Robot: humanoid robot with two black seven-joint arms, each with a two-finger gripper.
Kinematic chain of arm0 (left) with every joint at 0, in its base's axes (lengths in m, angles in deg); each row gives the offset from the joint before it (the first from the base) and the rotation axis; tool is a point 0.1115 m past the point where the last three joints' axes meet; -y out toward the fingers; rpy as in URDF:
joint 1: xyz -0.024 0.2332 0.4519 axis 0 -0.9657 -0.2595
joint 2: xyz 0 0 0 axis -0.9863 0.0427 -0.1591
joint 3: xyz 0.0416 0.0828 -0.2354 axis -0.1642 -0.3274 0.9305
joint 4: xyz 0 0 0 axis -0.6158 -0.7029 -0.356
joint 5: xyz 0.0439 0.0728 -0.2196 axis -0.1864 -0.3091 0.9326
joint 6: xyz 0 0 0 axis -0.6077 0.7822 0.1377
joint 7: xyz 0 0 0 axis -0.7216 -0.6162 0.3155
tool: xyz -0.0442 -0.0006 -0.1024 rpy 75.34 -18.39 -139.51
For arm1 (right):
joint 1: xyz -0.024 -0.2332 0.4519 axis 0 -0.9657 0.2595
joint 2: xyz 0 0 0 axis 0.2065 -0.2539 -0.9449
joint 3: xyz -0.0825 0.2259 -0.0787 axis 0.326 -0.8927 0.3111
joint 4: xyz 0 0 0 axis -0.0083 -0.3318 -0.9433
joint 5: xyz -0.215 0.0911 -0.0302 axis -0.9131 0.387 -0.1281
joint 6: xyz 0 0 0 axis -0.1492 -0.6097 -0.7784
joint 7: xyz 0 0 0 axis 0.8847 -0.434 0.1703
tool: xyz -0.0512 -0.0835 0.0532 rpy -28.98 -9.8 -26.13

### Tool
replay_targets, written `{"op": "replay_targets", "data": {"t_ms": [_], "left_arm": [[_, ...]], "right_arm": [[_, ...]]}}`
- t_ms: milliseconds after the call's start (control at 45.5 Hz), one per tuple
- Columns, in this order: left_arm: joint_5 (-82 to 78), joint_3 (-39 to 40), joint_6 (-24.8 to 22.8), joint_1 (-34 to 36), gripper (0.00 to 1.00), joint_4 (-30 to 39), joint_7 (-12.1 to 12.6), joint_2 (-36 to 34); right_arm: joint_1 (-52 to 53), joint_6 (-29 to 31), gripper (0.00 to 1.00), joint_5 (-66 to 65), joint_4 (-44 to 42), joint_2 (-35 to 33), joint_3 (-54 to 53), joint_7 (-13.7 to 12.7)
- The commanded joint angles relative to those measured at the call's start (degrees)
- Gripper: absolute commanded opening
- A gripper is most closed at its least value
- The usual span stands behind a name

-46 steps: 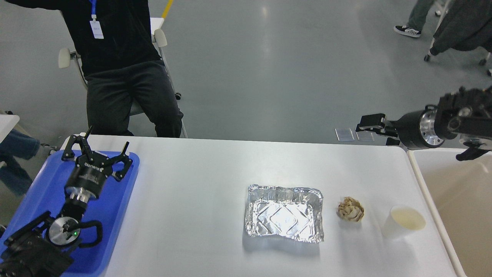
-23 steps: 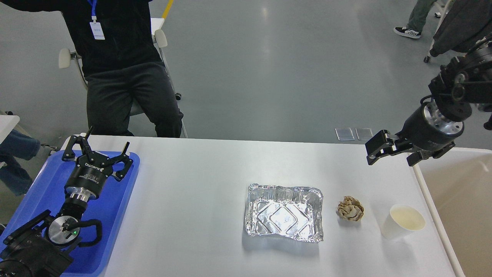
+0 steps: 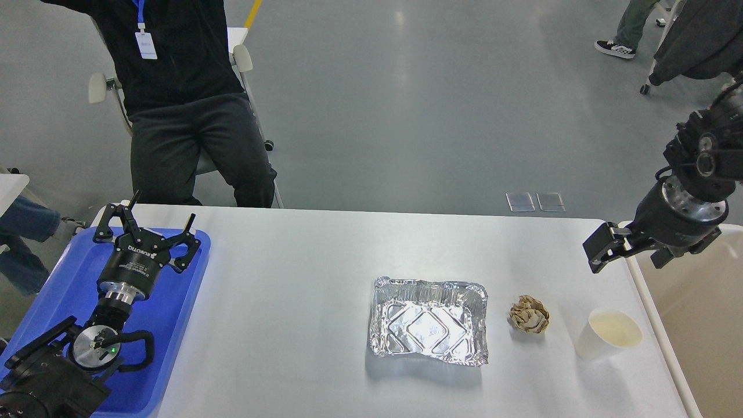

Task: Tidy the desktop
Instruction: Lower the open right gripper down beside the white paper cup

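Observation:
The white desktop (image 3: 290, 273) holds an empty foil tray (image 3: 428, 322), a crumpled brown paper ball (image 3: 529, 314) to its right, and a white paper cup (image 3: 606, 335) further right. My left gripper (image 3: 148, 227) is open and empty, hovering over the blue tray (image 3: 174, 325) at the left edge. My right gripper (image 3: 627, 262) is open and empty, above the desktop's right edge, behind the cup and clear of it.
A cream-white bin (image 3: 691, 325) stands against the desktop's right side. A person in black (image 3: 186, 104) sits on a chair behind the far left corner. Two small clear plates (image 3: 534, 201) lie on the floor beyond the desktop.
My right gripper has moved level from above the floor behind the desktop and turned, now pointing down-left over the right edge. The left arm and the items have not moved.

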Motion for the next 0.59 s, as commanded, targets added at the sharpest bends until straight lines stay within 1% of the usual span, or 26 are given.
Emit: {"op": "replay_targets", "data": {"t_ms": [0, 66, 176, 307, 395, 461, 527, 571], "left_arm": [[0.00, 0.00, -0.08, 0.06, 0.99, 0.00, 0.08, 0.00], [0.00, 0.00, 0.01, 0.06, 0.99, 0.00, 0.08, 0.00], [0.00, 0.00, 0.01, 0.06, 0.99, 0.00, 0.08, 0.00], [0.00, 0.00, 0.01, -0.03, 0.99, 0.00, 0.08, 0.00], [0.00, 0.00, 0.01, -0.03, 0.99, 0.00, 0.08, 0.00], [0.00, 0.00, 0.01, 0.06, 0.99, 0.00, -0.01, 0.00], [0.00, 0.00, 0.01, 0.06, 0.99, 0.00, 0.08, 0.00], [0.00, 0.00, -0.08, 0.06, 0.99, 0.09, -0.01, 0.09]], "right_arm": [[1.06, -1.82, 1.00, -2.79, -1.46, -2.73, -0.12, -0.02], [3.35, -1.20, 1.00, -2.70, -1.37, -3.09, -0.04, 0.07], [2.74, -1.81, 1.00, -2.79, -1.64, -3.53, 0.58, 0.07], [-1.65, -4.71, 1.00, -2.79, -3.92, -4.67, -0.91, 0.07], [-3.93, -4.98, 1.00, -2.70, -4.98, -4.76, -3.45, 0.07], [-7.88, -5.50, 1.00, -2.79, -5.41, -4.93, -6.27, -0.02], [-11.05, -5.86, 1.00, -2.79, -6.82, -5.37, -7.33, -0.02], [-11.41, -5.95, 1.00, -2.87, -7.09, -5.46, -7.42, -0.28]]}}
